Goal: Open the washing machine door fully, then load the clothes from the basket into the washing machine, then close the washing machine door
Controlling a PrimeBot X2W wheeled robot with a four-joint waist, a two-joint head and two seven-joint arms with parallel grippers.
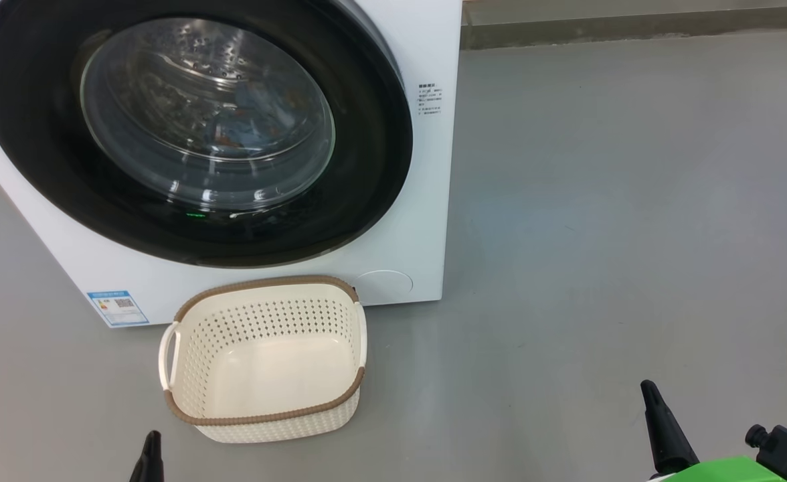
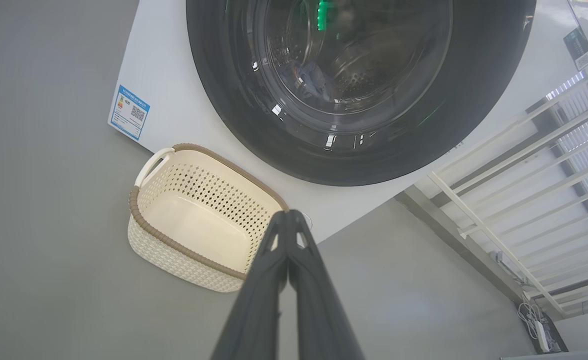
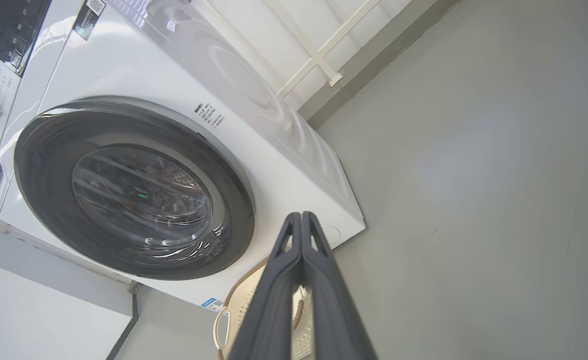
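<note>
One washing machine (image 1: 393, 221) stands at the upper left of the head view, its one round black door (image 1: 45, 154) shut. Bluish clothes (image 1: 236, 130) show behind the glass. One cream basket (image 1: 266, 418) sits lower centre, just before the machine, its bottom bare. There are two grippers, left (image 1: 154, 438) at the bottom left and right (image 1: 648, 388) at the bottom right, each with fingers pressed together, holding nothing

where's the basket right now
Head view, lower centre-left: the basket stands on the floor before the washing machine, under its door, right of the blue label.
</note>
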